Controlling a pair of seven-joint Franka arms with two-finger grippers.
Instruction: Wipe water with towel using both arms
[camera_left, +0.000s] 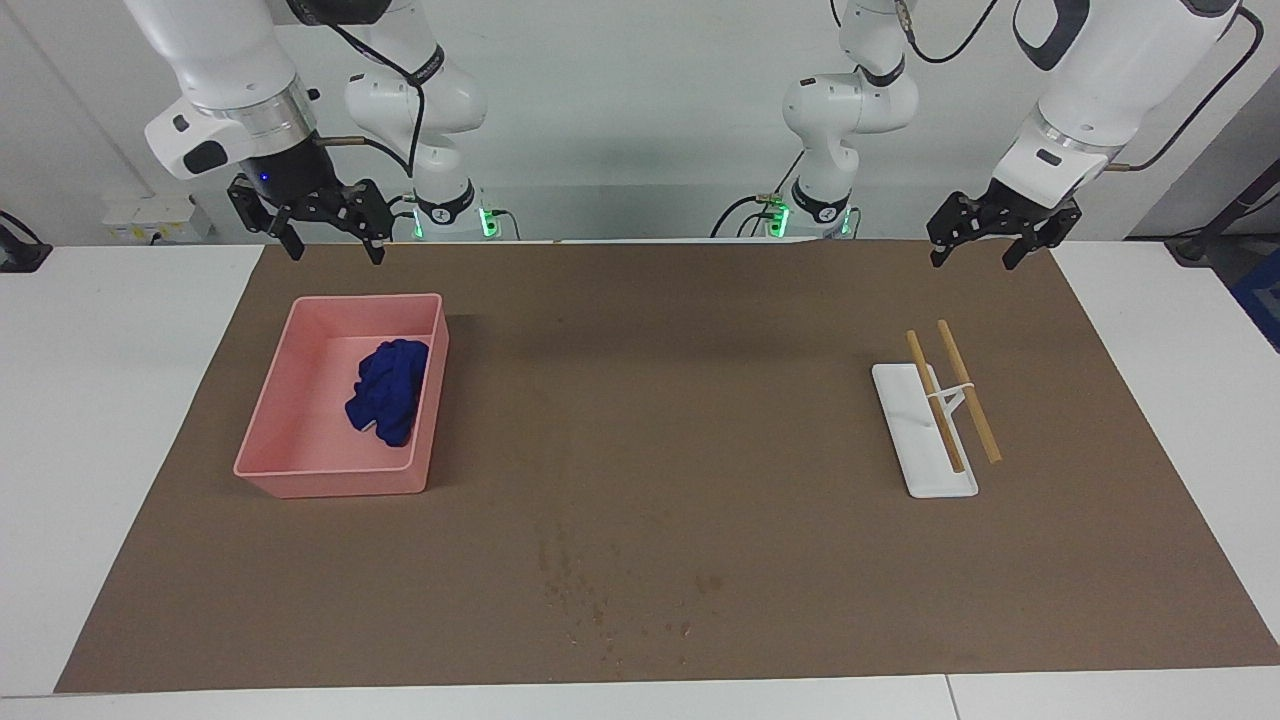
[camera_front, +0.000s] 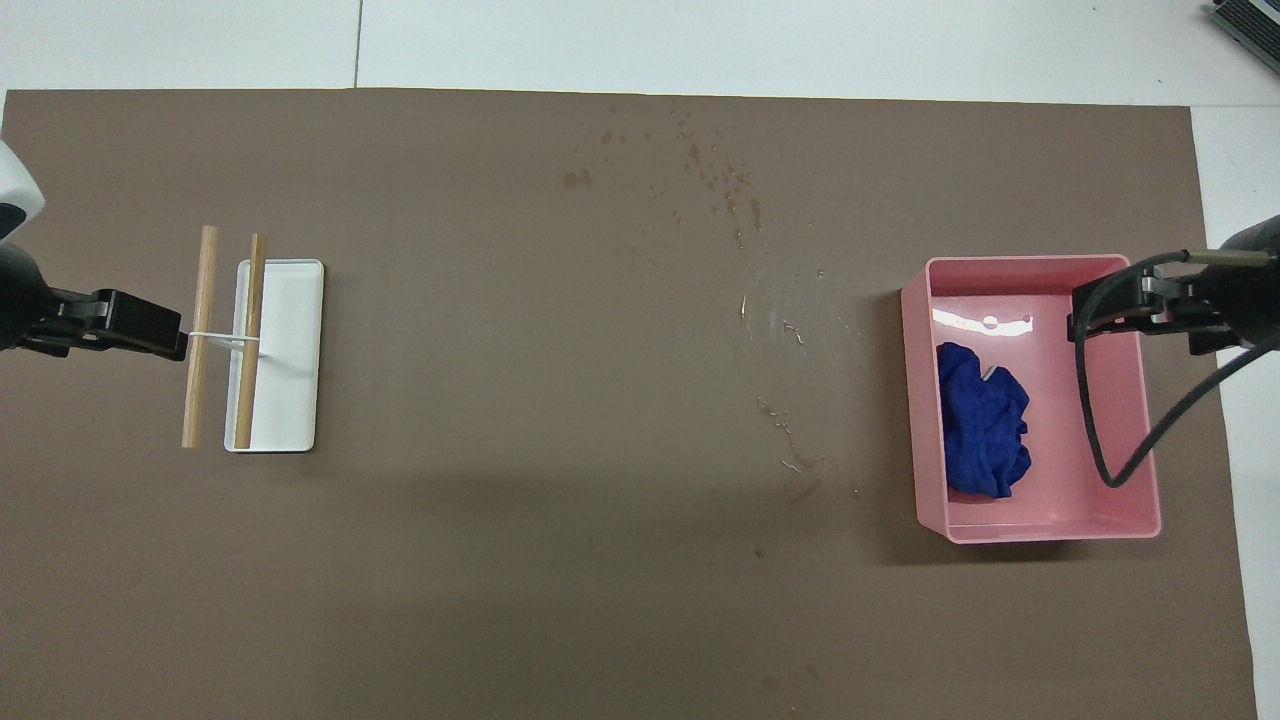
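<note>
2 spread pincers, towel by the right arm

Right pincer (camera_left: 327, 243) hangs empty above the pink tray (camera_left: 262, 415) holding the towel (camera_left: 388, 404); left pincer (camera_left: 978, 247), also empty, waits well apart.

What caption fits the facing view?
Both open hands, right hand and left hand, hover; blue towel in pink tray; water unwiped.

A deep royal-blue towel (camera_left: 387, 402) lies in a pink tray (camera_left: 290, 420) on a brown mat (camera_left: 660, 400) over the white counter (camera_left: 100, 400). Darker brown water specks (camera_left: 600, 590) dot the mat. Two tan wooden sticks (camera_left: 968, 390) cross a white stand (camera_left: 905, 430). Black pincers tip glossy white arms (camera_left: 1090, 90).
</note>
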